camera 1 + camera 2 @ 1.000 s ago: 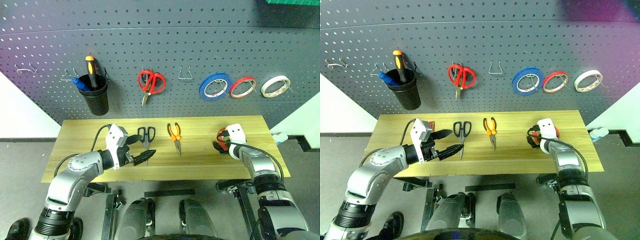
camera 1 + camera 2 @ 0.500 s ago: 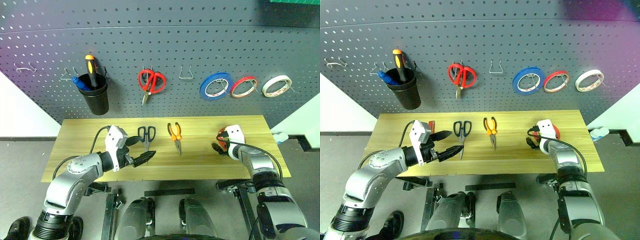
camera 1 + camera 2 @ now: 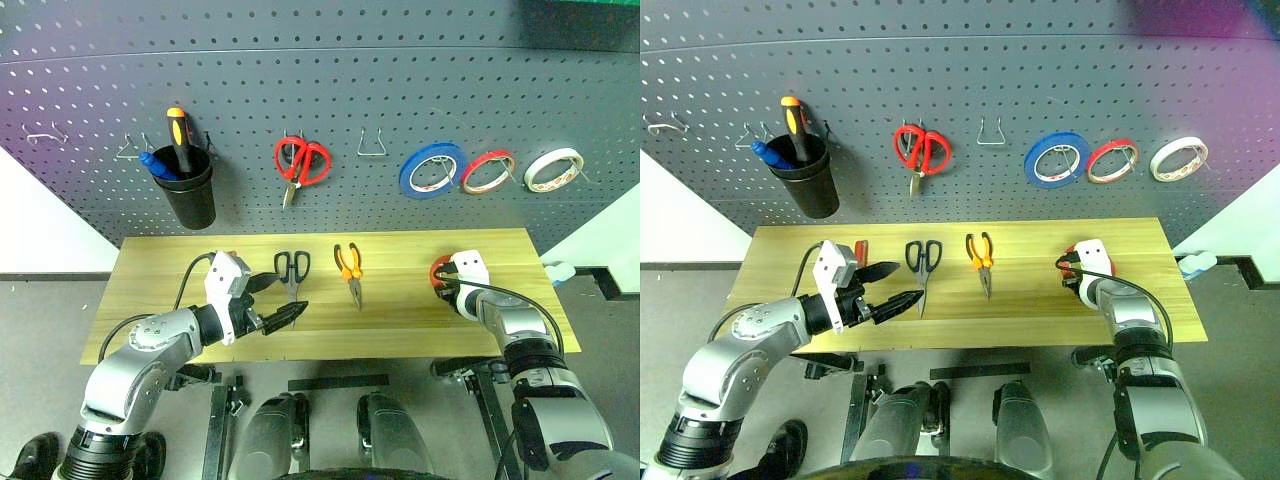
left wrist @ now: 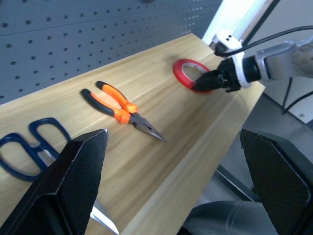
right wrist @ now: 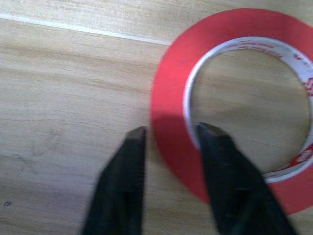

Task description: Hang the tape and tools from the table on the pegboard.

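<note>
Tape rolls: four in all. One thick red tape roll (image 5: 230, 112) lay flat on the surface (image 3: 400, 325) near its right end; three hung on the pegboard (image 3: 400, 90), a blue roll (image 3: 430, 170), a thinner red roll (image 3: 487, 172) and a white roll (image 3: 552, 171).
Scissors: two. The black-handled scissors (image 3: 292, 272) lay on the surface; the red-handled scissors (image 3: 301, 163) hung on the pegboard.
Pliers: one pair, orange-handled pliers (image 3: 350, 270), lay just right of the black-handled scissors.
Screwdrivers: two. A red-handled screwdriver (image 3: 861, 249) lay by the left arm; a yellow-and-black screwdriver (image 3: 178, 128) stood in the black cup (image 3: 190, 195).
Left claw (image 3: 285, 300): fingers spread wide, empty, above the surface's left half.
Right claw (image 5: 168, 134): fingers closed across the thick red tape roll's wall, one outside, one inside the ring.
</note>
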`<state>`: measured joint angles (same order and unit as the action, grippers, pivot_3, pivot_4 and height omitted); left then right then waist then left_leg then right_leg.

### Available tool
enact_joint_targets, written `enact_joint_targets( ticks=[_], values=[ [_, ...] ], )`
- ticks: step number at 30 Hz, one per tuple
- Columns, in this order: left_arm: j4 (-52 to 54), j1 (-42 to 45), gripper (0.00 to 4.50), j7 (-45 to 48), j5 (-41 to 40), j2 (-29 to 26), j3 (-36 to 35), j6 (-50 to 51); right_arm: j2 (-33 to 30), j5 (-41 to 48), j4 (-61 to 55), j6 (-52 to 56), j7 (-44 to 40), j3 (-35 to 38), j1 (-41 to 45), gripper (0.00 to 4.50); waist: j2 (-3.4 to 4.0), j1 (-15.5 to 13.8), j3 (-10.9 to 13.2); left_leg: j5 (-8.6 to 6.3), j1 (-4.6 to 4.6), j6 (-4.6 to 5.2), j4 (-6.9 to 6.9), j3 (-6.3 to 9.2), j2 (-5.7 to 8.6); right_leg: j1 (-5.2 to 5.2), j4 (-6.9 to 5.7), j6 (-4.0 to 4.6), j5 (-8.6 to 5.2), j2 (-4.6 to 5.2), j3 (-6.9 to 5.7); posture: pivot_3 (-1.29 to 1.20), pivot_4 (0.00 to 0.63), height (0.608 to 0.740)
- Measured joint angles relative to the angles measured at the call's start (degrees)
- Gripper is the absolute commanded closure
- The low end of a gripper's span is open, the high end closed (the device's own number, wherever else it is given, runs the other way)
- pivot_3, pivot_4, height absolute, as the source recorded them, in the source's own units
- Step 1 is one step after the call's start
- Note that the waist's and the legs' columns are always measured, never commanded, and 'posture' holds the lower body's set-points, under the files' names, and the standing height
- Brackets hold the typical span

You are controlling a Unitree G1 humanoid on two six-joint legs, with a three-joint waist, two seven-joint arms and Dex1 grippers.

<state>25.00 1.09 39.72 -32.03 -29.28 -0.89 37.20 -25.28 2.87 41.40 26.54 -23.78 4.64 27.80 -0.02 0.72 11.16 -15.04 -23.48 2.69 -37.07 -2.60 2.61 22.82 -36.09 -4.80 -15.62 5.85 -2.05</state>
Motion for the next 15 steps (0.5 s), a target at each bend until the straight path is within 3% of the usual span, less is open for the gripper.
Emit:
enact_joint_targets(
  ticks=[15],
  values=[
    [0.0, 0.1, 0.00, -0.4, -0.3, 0.1, 0.0, 0.0, 0.2, 0.3, 0.0, -0.5, -0.3, 0.2, 0.0, 3.88, -0.02, 0.0, 0.0, -0.08, -0.02, -0.14, 0.02, 0.00, 0.00, 0.04, 0.01, 0.00, 0.00, 0.00, 0.00, 0.05, 0.191, 0.740]
  ],
)
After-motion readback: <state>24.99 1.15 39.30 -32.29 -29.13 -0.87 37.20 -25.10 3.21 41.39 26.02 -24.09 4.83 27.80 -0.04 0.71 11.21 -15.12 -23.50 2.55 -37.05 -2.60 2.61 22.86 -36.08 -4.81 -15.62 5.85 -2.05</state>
